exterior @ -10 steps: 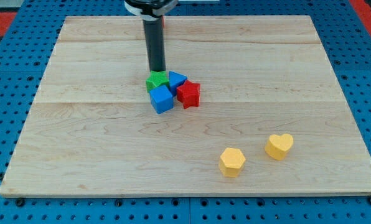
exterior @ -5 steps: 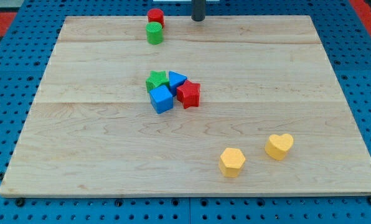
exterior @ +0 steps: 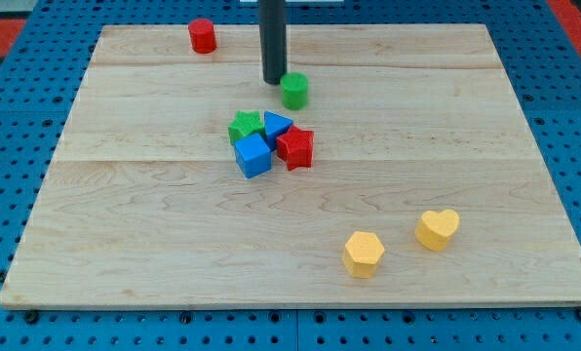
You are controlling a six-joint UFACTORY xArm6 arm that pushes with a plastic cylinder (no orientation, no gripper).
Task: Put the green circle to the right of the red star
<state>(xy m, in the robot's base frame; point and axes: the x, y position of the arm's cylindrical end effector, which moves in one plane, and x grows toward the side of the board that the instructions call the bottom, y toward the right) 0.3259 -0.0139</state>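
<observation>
Presently the tip (exterior: 274, 81) stands just left of the green circle (exterior: 293, 91), apparently touching it; no hand is fitted, so nothing is held. That circle sits above the cluster on the worktop (exterior: 125, 244), up from the red star (exterior: 295, 147). Judged light, rigid and free-sliding, it should be pushed low against its upper-left side.

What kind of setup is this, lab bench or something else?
Most likely a lab tabletop rig for block-pushing tests. A bare wooden board sits on a blue perforated base; small printed blocks lie on it, such as the green circle and the red star. My tip touches down just left of the circle.
</observation>
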